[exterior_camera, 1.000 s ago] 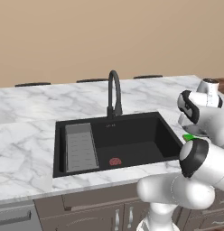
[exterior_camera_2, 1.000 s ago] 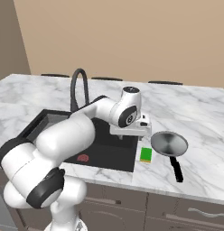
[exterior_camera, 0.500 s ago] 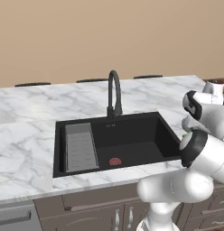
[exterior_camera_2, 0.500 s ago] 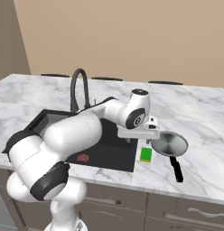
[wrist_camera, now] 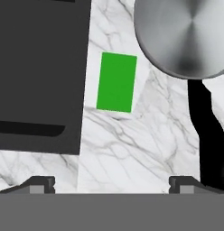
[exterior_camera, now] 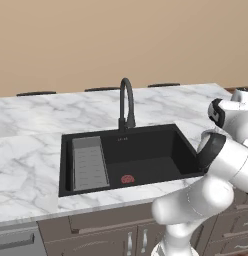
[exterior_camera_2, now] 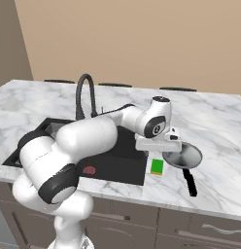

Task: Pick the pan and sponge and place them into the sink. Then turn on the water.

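Silver-grey pan (exterior_camera_2: pixel 182 156), round, black handle (exterior_camera_2: pixel 190 183) toward the counter's front edge, on marble counter (exterior_camera_2: pixel 219 146) right of the black sink (exterior_camera: pixel 141 150). Sponge (wrist_camera: pixel 116 82), top face green, lying between sink rim and pan, touching neither. Gripper (wrist_camera: pixel 112 182) above them, fingers wide apart, apparently holding nothing. Faucet (exterior_camera: pixel 126 102) behind basin.

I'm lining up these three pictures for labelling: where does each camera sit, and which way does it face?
Left base view: behind the arm's left, facing down over the sink and faucet; arm at lower right.
Right base view: behind its right, same sink; arm from lower left, pan and sponge on the counter.
Hand view: on the hand, looking down past the pincer at both.
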